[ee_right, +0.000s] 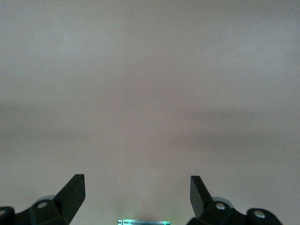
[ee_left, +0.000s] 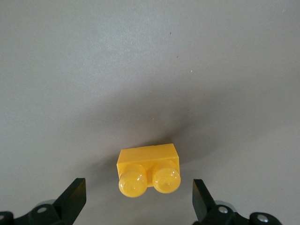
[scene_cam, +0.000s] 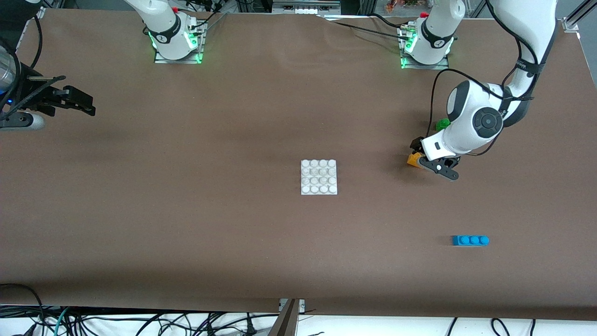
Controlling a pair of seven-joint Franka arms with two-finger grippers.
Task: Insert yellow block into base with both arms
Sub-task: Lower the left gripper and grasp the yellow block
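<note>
Front view: left gripper [scene_cam: 426,161] is low over the yellow block [scene_cam: 414,159], toward the left arm's end of the table and well apart from the base [scene_cam: 319,177].
Left wrist view: the yellow block [ee_left: 148,170] lies between the spread fingers [ee_left: 75,196], touching neither, its long axis running from finger to finger, so closing would pinch its short ends. Right wrist view: right gripper [ee_right: 136,193] waits, jaws wide and empty, over bare table [ee_right: 150,93].

Robotics lab, bolted arm bases [scene_cam: 177,44], brown-covered table [scene_cam: 186,210], cables [scene_cam: 140,322]
</note>
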